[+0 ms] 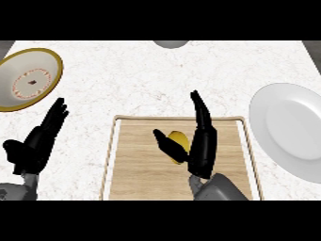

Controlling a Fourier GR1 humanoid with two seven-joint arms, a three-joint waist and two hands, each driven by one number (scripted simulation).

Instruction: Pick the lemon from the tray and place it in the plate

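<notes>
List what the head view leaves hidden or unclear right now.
- Lemon: mostly covered by the right hand; whether it is held or only touched is unclear.
- Grey object: cut off at the counter's far edge.
- Gold-rimmed bowl: the mark inside is too small to read.
- White plate: cut off at the right.

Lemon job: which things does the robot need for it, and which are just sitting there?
Needed:
- lemon, between thumb and fingers of the right hand
- wooden tray under it
- white plate, on the right

Just sitting there:
- gold-rimmed bowl, top left
- grey thing at the far edge
- left hand, open, resting
</notes>
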